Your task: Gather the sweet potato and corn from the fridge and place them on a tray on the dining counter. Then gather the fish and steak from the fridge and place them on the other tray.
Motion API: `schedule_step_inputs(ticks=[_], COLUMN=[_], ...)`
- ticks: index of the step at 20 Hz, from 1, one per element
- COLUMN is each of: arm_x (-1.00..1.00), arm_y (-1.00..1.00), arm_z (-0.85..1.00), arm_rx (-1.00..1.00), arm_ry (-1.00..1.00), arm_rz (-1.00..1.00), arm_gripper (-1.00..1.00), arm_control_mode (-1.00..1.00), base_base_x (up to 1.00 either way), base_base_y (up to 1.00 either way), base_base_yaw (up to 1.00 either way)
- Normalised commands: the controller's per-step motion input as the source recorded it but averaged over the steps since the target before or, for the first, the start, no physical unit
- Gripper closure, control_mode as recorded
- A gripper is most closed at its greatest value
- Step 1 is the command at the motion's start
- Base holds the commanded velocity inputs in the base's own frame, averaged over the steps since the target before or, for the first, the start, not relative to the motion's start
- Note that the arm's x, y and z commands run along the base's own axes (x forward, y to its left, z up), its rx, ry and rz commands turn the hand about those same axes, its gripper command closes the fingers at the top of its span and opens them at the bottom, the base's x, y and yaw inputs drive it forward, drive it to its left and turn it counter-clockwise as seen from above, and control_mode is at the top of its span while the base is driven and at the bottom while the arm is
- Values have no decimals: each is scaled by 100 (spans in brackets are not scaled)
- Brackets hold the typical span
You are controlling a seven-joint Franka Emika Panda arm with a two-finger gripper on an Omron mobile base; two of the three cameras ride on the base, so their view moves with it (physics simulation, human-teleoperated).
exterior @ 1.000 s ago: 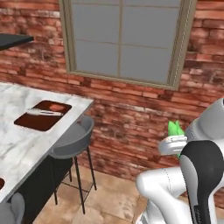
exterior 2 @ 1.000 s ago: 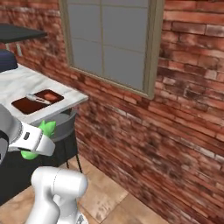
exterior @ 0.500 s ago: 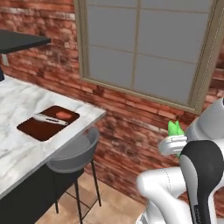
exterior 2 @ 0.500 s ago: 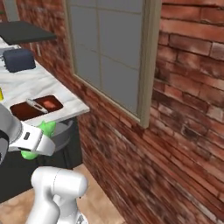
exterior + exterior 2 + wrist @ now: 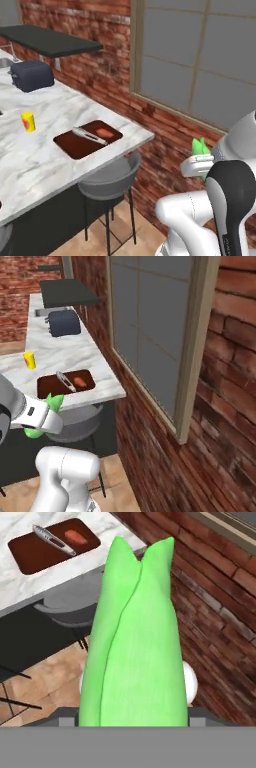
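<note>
The gripper (image 5: 200, 161) is clamped on the corn (image 5: 134, 637), with the green husk tips poking up past the white hand. In the hand view the corn stands right up the middle and blocks the finger tips themselves, so I can't see where exactly they touch it. From the right base camera the corn (image 5: 46, 417) sticks out on both sides of the hand, leaf tips up and a bit of green below.

Taking the tray (image 5: 75, 146) as the landmark: it sits near the corner of the dining counter (image 5: 45, 165), and the corn is well apart from it, held off the counter end out over the floor. On the tray are 1 sweet potato (image 5: 104, 132) toward the brick wall side and a pair of silver tongs (image 5: 89, 135) lying just beside it, about mid-tray. A yellow cup (image 5: 28, 121) stands on the marble further along from the tray, and a dark toaster (image 5: 31, 76) beyond that. A grey stool (image 5: 109, 180) tucks under the counter edge right below the tray.
</note>
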Motion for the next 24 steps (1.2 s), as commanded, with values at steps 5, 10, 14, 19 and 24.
schedule_step_inputs(ticks=[5,10,14,19,24], arm_x=[0,0,0,0,20], arm_y=[0,0,0,0,-6], arm_z=[0,0,0,0,0], arm_rx=[0,0,0,0,1], arm_ry=[0,0,0,0,1], arm_rz=[0,0,0,0,5], arm_gripper=[100,100,100,100,100], arm_control_mode=[100,100,100,100,-100], base_base_x=[62,69,79,67,67], base_base_y=[0,0,-14,-42,-29], base_base_yaw=[48,48,41,32,24])
